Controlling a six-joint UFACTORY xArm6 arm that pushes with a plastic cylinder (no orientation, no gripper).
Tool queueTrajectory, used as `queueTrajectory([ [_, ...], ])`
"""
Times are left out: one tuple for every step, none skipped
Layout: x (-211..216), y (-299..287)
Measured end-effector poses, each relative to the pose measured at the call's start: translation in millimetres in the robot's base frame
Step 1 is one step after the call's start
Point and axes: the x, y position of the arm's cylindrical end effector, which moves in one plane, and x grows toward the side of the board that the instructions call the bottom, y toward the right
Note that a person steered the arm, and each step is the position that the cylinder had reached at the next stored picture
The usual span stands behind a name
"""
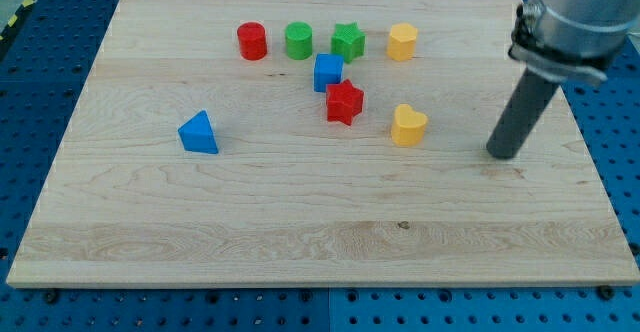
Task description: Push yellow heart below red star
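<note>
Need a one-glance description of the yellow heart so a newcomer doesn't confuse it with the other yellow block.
Start from the wooden board and find the red star near its middle. The yellow heart sits just to the star's right and slightly lower, between it and my tip. The other yellow block is up in the top row beside the green star; the heart stands alone, with a notched top.
</note>
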Motion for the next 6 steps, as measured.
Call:
queueTrajectory([
  [-9.3,-0.6],
  [-9.4,-18.2],
  [-12.5,-45.5],
  [-15.2,-59.9],
  [-21.5,-70.2],
  [-27.6,-70.6],
])
